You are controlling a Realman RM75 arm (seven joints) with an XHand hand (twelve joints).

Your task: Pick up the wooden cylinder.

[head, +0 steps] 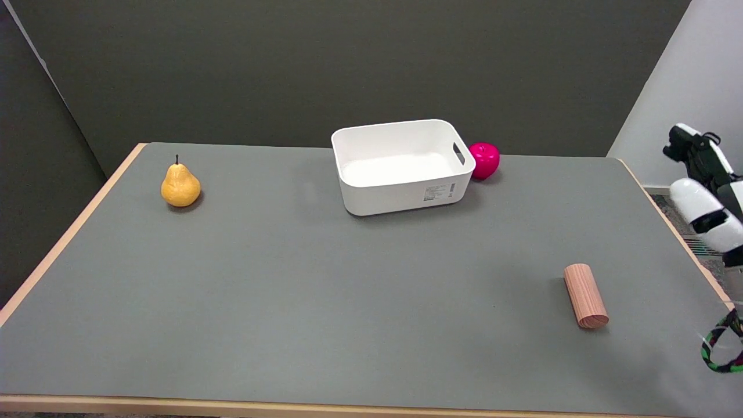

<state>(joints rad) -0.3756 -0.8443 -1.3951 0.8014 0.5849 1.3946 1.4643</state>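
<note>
The wooden cylinder [585, 295] lies on its side on the grey table [290, 302], near the right front, with its long axis running roughly towards the camera. My right hand [702, 191] shows only in part at the picture's right edge, hanging in the air beyond the table's right border. It is well above and to the right of the cylinder and touches nothing. Nothing is visible in the hand. Its fingers are partly cut off by the frame, so how they stand is unclear.
A white bin [400, 165] stands at the back centre with a pink apple [484, 159] right behind its right side. A yellow pear [180, 186] stands at the back left. A striped cable loop [722, 348] hangs at the lower right.
</note>
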